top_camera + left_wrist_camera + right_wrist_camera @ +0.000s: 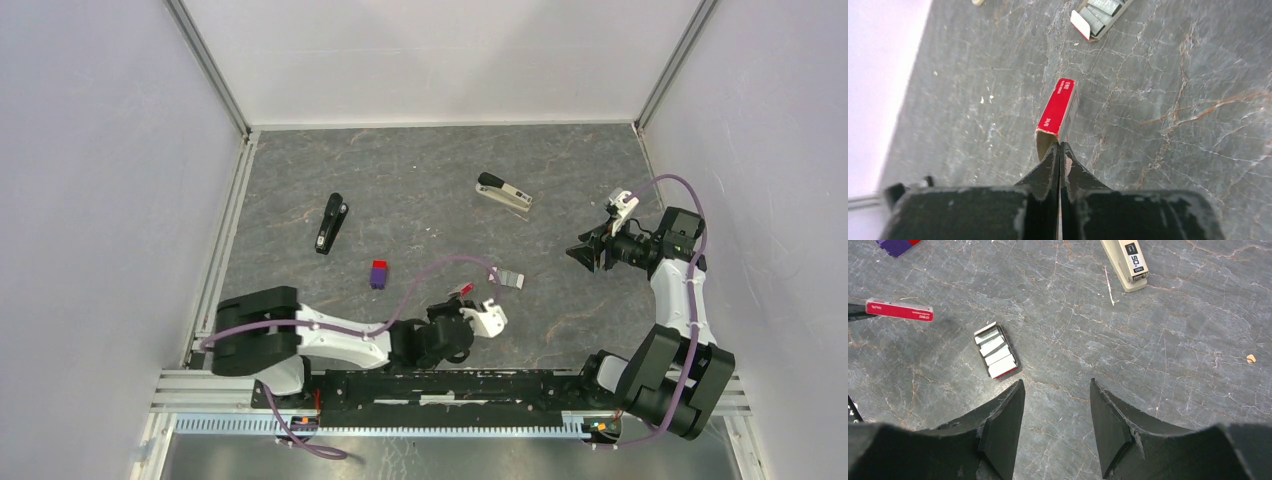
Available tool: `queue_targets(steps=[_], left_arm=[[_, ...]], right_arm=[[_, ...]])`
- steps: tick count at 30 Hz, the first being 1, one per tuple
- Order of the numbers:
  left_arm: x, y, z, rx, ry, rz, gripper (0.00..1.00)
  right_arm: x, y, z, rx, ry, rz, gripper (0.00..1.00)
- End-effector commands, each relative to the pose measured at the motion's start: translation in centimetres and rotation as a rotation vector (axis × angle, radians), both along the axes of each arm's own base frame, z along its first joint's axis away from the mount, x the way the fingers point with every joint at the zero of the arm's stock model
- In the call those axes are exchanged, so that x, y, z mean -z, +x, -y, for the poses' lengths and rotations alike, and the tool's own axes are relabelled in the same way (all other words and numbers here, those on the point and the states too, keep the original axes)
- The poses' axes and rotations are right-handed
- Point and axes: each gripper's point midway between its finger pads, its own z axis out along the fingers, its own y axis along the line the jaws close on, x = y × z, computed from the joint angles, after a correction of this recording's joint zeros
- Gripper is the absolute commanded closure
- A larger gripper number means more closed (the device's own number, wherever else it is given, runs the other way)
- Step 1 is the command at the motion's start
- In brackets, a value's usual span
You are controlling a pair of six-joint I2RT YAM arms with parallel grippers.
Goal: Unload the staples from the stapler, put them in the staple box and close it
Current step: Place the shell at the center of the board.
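Observation:
The stapler, black on top with a silver magazine, lies on the table at the back right; its pale end shows in the right wrist view. My left gripper is shut on the end flap of a red staple-box sleeve, which also shows in the right wrist view. An open tray of staple strips lies just beyond it. My right gripper is open and empty, above the table to the right of the tray, well short of the stapler.
A slimmer black stapler lies at the back left. A small purple and red box sits left of centre. White enclosure walls stand on three sides, with metal rails along the left and near edges.

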Motion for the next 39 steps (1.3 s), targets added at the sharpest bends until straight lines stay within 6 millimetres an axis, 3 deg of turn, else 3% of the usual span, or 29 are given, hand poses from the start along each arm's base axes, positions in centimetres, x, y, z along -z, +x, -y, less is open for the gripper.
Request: queue_targets(steps=[1,6,11,15,17,24,29,32,39], left_arm=[[-2.4,0.9,1.8,0.044,0.073,0.318,0.98],[-0.6,0.7,2.9,0.044,0.177,0.462,0.96],[1.1,-0.5,3.7,0.073,0.201,0.48,0.88],[1.8,-1.8,3.7,0.092,0.198,0.467,0.58],[2.4,-2.4,3.6,0.11,0.199,0.43,0.48],[3.7,-5.7,2.1,0.18,0.155,0.139,0.37],[1.1,-8.8,0.7,0.199,0.022,-0.146,0.27],[-0.6,-9.4,-0.4,0.167,-0.07,-0.284,0.18],[-3.7,-6.2,-1.9,0.042,-0.387,-0.596,0.13]], right_arm=[[-0.7,0.3,-0.2,-0.013,-0.004,0.035,0.43],[-0.6,0.2,-0.2,-0.021,-0.01,0.032,0.43],[-0.4,0.1,-0.2,-0.028,-0.009,0.026,0.43],[-0.5,0.1,-0.2,-0.032,-0.009,0.028,0.43],[-0.5,0.1,-0.2,-0.03,-0.01,0.028,0.43],[-0.7,0.0,-0.3,-0.037,-0.01,0.034,0.43],[-0.9,0.0,-0.5,-0.043,-0.004,0.037,0.43],[-0.9,-0.1,-0.6,-0.051,-0.01,0.041,0.43],[-0.7,-0.6,-1.8,-0.124,-0.043,0.056,0.38]])
